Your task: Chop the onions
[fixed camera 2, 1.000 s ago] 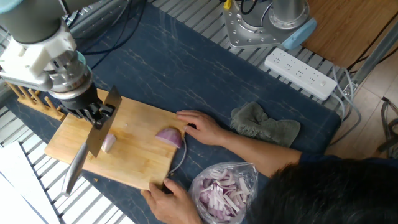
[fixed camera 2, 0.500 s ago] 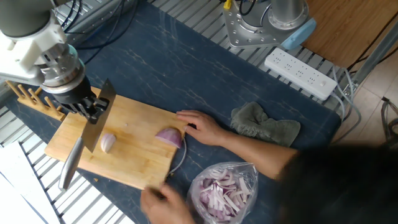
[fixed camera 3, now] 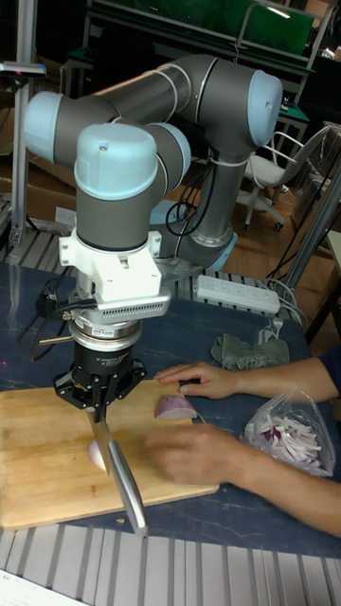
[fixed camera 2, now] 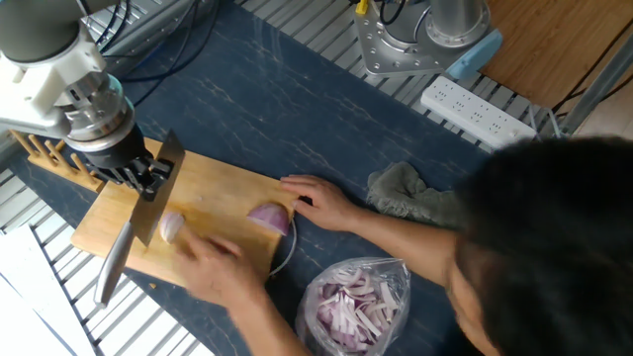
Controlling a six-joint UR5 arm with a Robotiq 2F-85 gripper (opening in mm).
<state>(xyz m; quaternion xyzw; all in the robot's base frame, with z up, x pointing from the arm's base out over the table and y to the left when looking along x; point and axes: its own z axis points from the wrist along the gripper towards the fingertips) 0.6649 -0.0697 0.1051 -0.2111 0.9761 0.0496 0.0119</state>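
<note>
Landmark: the cutting board [fixed camera 2: 213,213].

At the board's left end — gripper [fixed camera 2: 138,173], fingers closed on the blade of a knife [fixed camera 2: 129,242]. The handle slants down and off the board's near-left edge, its end clear of the wood.

Just right of the blade, on the board: small pale onion wedge [fixed camera 2: 172,227], already cut, a pale cut face showing. A person's hand [fixed camera 2: 213,267], blurred, is just beside it, coming in from the board's near edge.

Toward the board's right end: purple onion half [fixed camera 2: 269,218], uncut, dome up. A second hand [fixed camera 2: 321,203] rests on the right edge next to it.

Off the board, near right: bag of onion strips [fixed camera 2: 356,302].

Progress, as judged: only the small piece by the blade has been cut into — chopping of both is left to finish.
</note>
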